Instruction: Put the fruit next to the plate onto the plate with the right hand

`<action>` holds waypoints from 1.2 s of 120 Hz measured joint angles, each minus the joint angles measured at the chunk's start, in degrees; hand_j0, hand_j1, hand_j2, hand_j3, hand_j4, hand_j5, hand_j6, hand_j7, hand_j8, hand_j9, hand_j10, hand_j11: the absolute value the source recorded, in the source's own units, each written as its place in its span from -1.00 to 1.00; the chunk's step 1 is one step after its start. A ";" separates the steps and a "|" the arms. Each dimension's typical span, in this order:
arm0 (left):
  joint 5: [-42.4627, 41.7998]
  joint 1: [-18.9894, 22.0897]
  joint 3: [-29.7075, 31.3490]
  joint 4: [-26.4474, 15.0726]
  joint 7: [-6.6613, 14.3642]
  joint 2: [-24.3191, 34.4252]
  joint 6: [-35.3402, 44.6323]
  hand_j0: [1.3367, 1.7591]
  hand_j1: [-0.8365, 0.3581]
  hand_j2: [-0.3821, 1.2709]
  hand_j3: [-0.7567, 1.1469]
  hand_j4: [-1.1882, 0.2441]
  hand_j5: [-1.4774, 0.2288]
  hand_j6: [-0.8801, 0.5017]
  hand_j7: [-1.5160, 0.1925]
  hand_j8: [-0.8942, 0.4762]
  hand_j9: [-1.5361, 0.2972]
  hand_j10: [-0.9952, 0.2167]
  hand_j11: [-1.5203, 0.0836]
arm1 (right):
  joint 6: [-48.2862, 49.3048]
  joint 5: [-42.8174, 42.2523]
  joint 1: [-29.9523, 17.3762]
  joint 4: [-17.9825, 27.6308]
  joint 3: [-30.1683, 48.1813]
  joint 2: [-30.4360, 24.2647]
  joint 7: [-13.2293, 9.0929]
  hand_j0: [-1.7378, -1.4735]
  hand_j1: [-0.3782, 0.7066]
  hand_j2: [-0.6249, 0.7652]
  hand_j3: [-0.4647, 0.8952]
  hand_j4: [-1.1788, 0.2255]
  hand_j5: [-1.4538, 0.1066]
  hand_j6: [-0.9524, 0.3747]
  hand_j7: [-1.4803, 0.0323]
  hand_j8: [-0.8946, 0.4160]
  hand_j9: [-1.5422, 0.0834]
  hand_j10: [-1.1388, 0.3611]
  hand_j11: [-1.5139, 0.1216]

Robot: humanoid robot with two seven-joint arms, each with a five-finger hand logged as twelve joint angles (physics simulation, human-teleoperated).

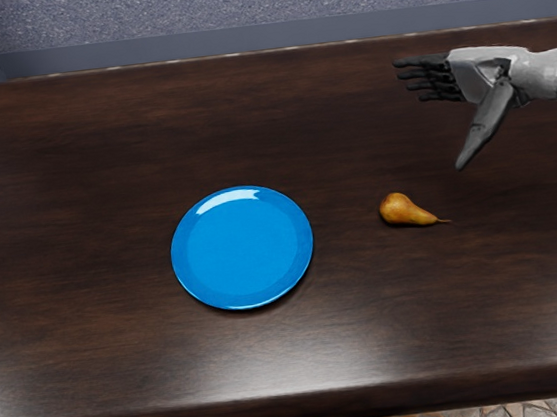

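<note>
A brown pear [406, 211] lies on its side on the dark wooden table, stem pointing right. To its left, a short gap away, sits a round blue plate [242, 246] with nothing on it. My right hand [444, 99] hovers above and behind the pear, toward the table's far right. Its fingers are spread and extended to the left, thumb pointing down, and it holds nothing. The left arm does not show.
The dark table [81, 150] fills most of the view, with its front edge low in the picture. A grey wall runs behind the far edge. A tiled floor shows below the front edge.
</note>
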 joint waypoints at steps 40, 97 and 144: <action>0.01 0.00 0.00 0.00 0.00 0.00 0.01 0.52 0.98 -0.54 -0.21 0.66 0.73 0.27 0.77 0.30 0.68 0.64 0.90 | 0.00 2.10 -1.33 0.45 0.21 0.25 -5.75 -0.40 -0.95 -0.10 -0.32 0.68 0.86 0.43 0.96 0.36 0.90 0.52 0.85; -0.01 0.00 0.00 0.00 0.00 0.00 0.01 0.52 0.98 -0.54 -0.21 0.66 0.73 0.27 0.77 0.30 0.68 0.64 0.90 | -25.18 -12.61 -1.44 19.79 0.00 2.33 -26.53 -0.40 -0.95 -0.10 -0.32 0.68 0.86 0.43 0.96 0.36 0.90 0.52 0.85; 0.01 0.00 0.00 0.00 0.00 0.00 0.00 0.52 0.98 -0.54 -0.21 0.66 0.73 0.27 0.77 0.30 0.68 0.64 0.90 | -37.69 -24.44 -1.43 21.02 -4.34 9.46 -26.94 -0.40 -0.95 -0.10 -0.32 0.68 0.86 0.43 0.96 0.36 0.90 0.52 0.85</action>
